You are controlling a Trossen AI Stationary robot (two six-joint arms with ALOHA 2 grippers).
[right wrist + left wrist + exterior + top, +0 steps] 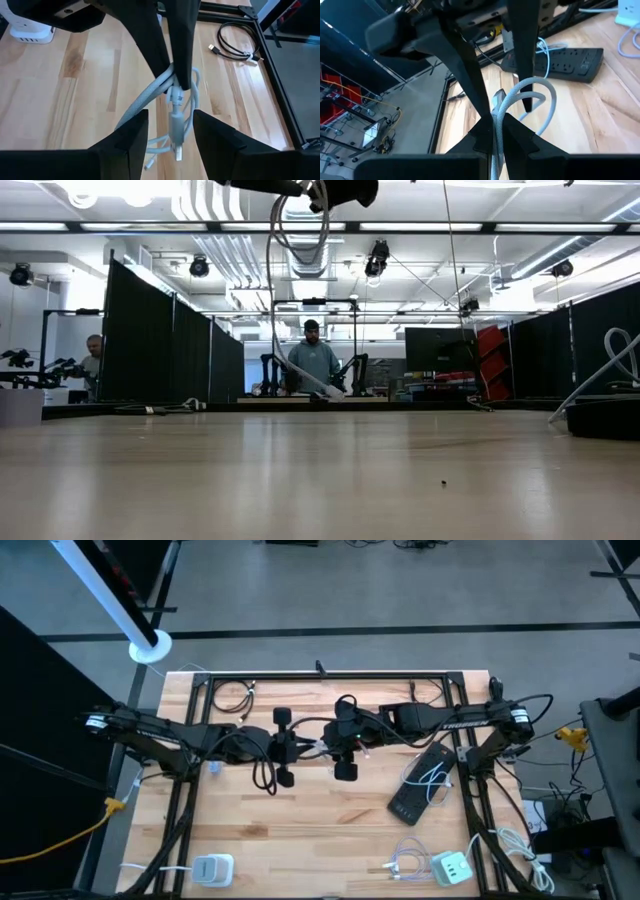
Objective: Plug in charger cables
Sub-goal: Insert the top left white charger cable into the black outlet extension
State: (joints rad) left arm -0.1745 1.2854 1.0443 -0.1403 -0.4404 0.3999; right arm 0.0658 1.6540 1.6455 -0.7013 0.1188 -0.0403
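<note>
Two robot arms, two white charger blocks (212, 868) (451, 867), one black power strip (420, 789), one coiled black cable (232, 695), one white cable (172, 100) held aloft, and two people (314, 360) (92, 358) far behind.

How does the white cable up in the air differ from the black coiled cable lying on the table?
The white cable hangs in mid-air, pinched by the left end effector; the black cable lies free on the wood. The white cable dangles in loose loops, its plug pointing down; the black cable is a flat coil. Both are thin, with small plugs.
</note>
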